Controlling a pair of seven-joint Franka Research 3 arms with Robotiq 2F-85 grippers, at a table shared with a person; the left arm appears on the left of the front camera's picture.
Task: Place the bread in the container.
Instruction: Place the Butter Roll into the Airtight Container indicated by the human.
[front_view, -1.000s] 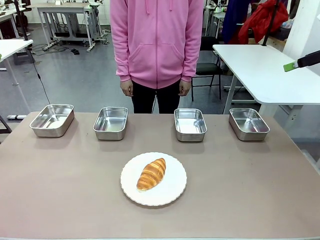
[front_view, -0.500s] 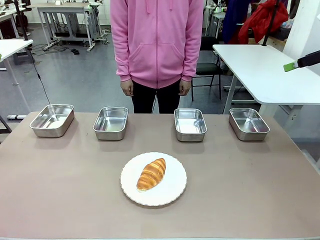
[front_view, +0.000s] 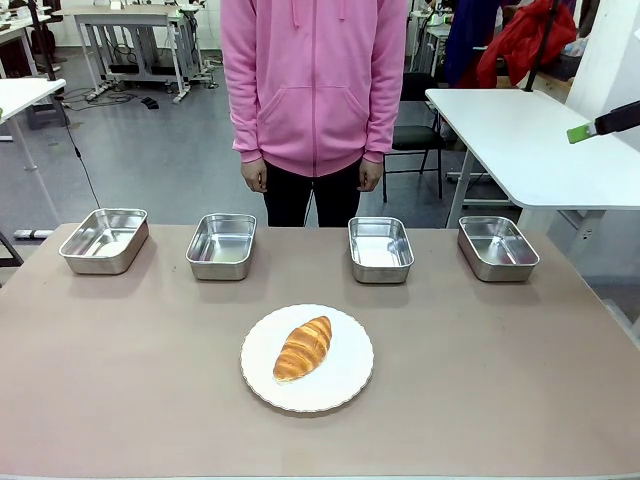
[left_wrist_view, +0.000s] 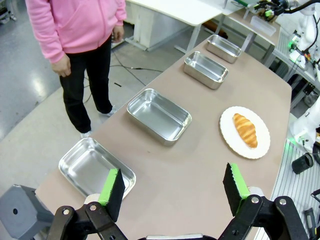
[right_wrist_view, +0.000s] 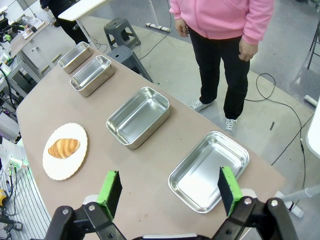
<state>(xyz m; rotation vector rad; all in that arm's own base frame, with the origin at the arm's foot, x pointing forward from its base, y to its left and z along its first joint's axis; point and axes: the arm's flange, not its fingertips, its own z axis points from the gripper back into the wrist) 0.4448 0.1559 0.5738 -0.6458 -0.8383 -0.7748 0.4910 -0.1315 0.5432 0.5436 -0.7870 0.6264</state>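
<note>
- Left gripper (left_wrist_view: 173, 189): jaws wide apart, grasping nothing, held high over the left end of the table (front_view: 500, 380), angled down.
- Right gripper (right_wrist_view: 170, 191): also released, raised off the right end.
- Bread (front_view: 303, 347) lies on the white plate (front_view: 350, 385) mid-table, well apart from both.
- Four containers (front_view: 381, 249) sit in a row beyond the plate.
- Person (front_view: 313, 90) stands at the far edge, arms down.

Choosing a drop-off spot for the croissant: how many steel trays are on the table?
4, in a row near the table's far edge: the far-left tray, the centre-left tray, the centre-right tray, the far-right tray. All look empty; none seems hidden.
</note>
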